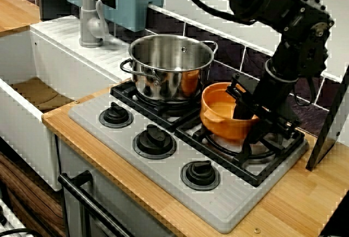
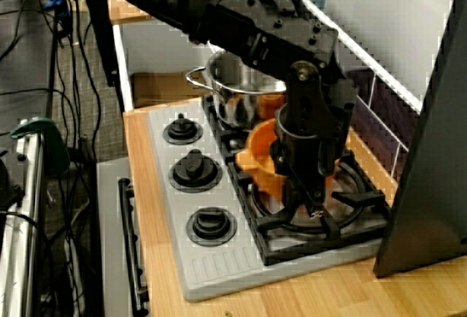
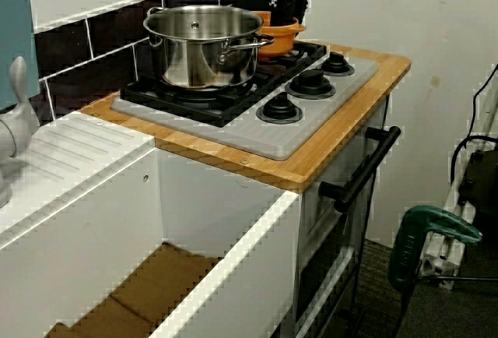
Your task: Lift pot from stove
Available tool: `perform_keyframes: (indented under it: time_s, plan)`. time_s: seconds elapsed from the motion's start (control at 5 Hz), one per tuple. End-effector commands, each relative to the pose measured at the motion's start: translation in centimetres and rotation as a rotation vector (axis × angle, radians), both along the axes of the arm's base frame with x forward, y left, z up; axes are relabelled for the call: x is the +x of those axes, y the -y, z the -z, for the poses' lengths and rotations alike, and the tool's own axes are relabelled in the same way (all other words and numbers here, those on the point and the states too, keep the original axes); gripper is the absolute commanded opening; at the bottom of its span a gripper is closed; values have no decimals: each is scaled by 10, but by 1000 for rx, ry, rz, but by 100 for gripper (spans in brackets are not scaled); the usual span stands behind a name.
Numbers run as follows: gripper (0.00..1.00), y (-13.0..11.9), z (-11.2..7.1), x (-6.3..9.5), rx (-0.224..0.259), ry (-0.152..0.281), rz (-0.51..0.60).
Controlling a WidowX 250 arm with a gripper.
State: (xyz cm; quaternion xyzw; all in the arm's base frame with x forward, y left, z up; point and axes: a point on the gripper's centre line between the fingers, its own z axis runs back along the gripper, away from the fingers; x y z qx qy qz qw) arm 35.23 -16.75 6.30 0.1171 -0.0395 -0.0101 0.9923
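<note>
The orange pot (image 1: pixel 223 118) is over the right burner grate of the grey stove (image 1: pixel 163 178), tilted with its gripper side higher. My gripper (image 1: pixel 246 112) comes down from the right and straddles the pot's right rim, one finger inside and one outside, shut on the rim. In the side view the arm covers most of the pot (image 2: pixel 257 153), with the gripper (image 2: pixel 300 165) over the grate of the stove (image 2: pixel 211 267). From the sink side only the pot's rim and handle (image 3: pixel 282 36) show, behind the steel pot. Whether its low side still touches the grate is unclear.
A taller shiny steel pot (image 1: pixel 172 67) stands on the left burner, close beside the orange one. Three black knobs (image 1: pixel 155 138) line the stove's front. A white sink (image 1: pixel 32 92) with a grey tap (image 1: pixel 91 24) lies left. A dark panel (image 1: pixel 332 122) leans at the right.
</note>
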Motion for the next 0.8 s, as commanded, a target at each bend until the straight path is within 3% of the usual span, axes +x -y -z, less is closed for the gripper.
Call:
perform_keyframes:
  time_s: [0.0,0.2,0.6]
  plan:
    - [0,-2,-32,-7,-48,64,-25]
    - [0,0,-41,-12,-61,81,-23]
    - [0,5,-78,-20,-95,145,-21]
